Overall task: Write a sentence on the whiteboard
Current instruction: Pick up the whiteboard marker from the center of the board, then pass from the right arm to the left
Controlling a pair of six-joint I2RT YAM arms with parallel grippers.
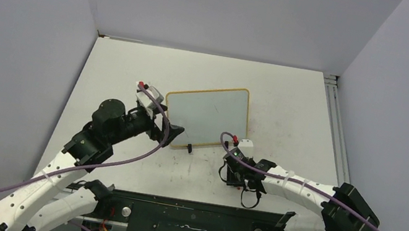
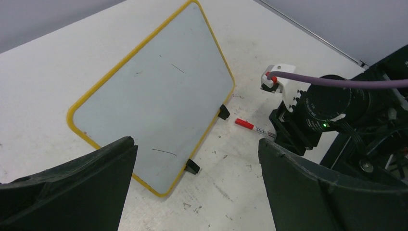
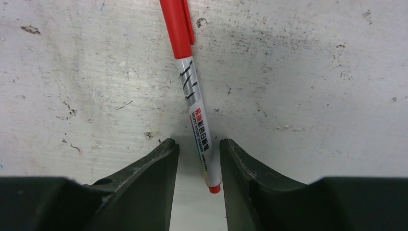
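1. A small rectangular whiteboard point(image 1: 208, 116) with a thin yellow frame sits mid-table on the scuffed white tabletop point(image 1: 297, 106). Its two little black feet are on the edge nearest the arms, so its face is turned towards them.
2. No red sentence shows on the board, only a few faint dark scuffs.
3. A red-capped marker with a white barrel point(image 3: 195, 96) lies flat on the table, near the board's right foot.
4. The right gripper point(image 3: 199, 144) points down over the marker's tail. Its fingers are narrow on either side, a sliver of table showing between, seemingly poised to pinch it.
5. The left gripper point(image 2: 196, 141) hangs wide and empty near the board's left edge, probably to steady it.
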